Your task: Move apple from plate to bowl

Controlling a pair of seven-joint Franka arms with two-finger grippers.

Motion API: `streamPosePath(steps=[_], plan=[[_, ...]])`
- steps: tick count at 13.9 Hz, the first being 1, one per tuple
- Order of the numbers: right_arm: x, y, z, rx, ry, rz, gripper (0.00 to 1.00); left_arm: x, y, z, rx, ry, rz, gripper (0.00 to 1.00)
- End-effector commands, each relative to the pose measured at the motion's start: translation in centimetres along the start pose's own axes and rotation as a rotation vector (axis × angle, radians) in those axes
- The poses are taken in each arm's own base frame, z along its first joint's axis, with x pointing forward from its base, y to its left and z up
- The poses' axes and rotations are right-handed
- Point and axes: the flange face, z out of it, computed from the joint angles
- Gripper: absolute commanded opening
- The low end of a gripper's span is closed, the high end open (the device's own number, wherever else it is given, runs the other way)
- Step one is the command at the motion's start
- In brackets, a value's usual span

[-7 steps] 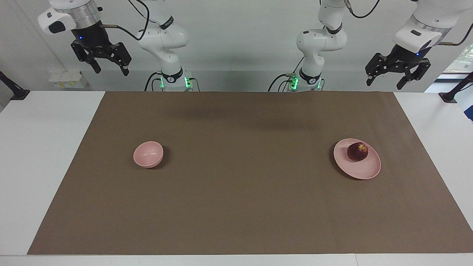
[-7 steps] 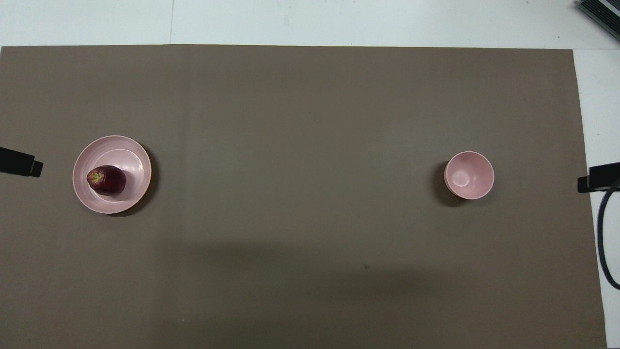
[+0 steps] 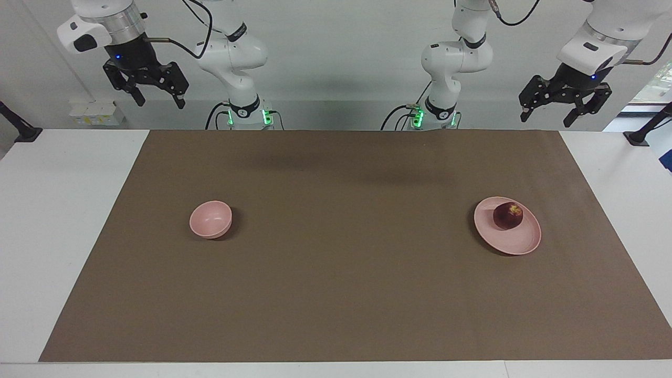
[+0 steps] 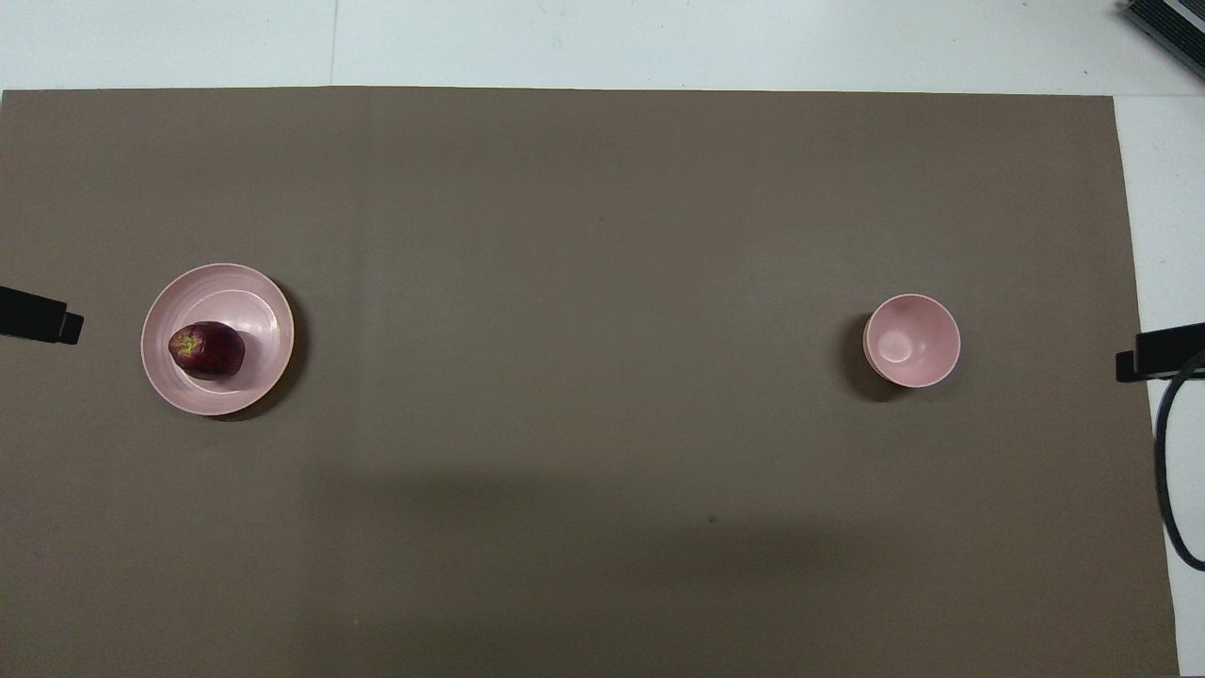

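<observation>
End effectors sat high and empty, jaws apart: your left end effector [image 3: 566, 107] above the counter edge, with the apple [image 3: 507, 215] on the plate [image 3: 517, 242] below it; your right end effector [image 3: 151, 89] waited, the bowl [image 3: 210, 219] below. Reaching hadn't begun; you'd need to descend onto the apple.

apple [image 3: 507, 215] on plate [image 3: 517, 242], at its 11 o'clock in the facing view | plate toward left arm's end of mat [image 3: 346, 294] | bowl [image 3: 210, 219] at plate's 9 o'clock, well apart
</observation>
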Motion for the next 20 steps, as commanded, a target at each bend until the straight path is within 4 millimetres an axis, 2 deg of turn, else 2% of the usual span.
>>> streamPosePath(steps=[1,4,8,11,14,18,20], plan=[[-0.5,-0.4,1.5,0.026,-0.007,-0.028,1.0,-0.8,-0.4,-0.3,-0.002,-0.006,-0.008,1.0],[0.2,-1.8,2.7,0.03,0.012,-0.047,1.0,-0.7,-0.3,-0.3,-0.001,-0.003,-0.008,1.0],[0.9,-3.4,5.4,0.031,0.02,-0.071,1.0,-0.9,-0.5,-0.2,-0.003,-0.013,-0.011,1.0],[1.4,-4.6,6.4,0.049,0.044,-0.049,1.0,-0.9,-0.6,-0.2,-0.003,-0.012,-0.014,1.0],[1.6,-5.8,9.0,0.087,0.028,-0.027,1.0,-0.4,-2.2,0.2,0.011,0.064,-0.03,1.0],[3.7,-8.4,13.4,0.107,0.014,-0.014,1.0,-0.4,-2.8,5.0,0.006,0.043,-0.006,1.0],[3.8,-10.2,14.6,0.107,0.016,-0.008,1.0,0.0,-3.4,8.8,-0.003,0.017,0.02,1.0]])
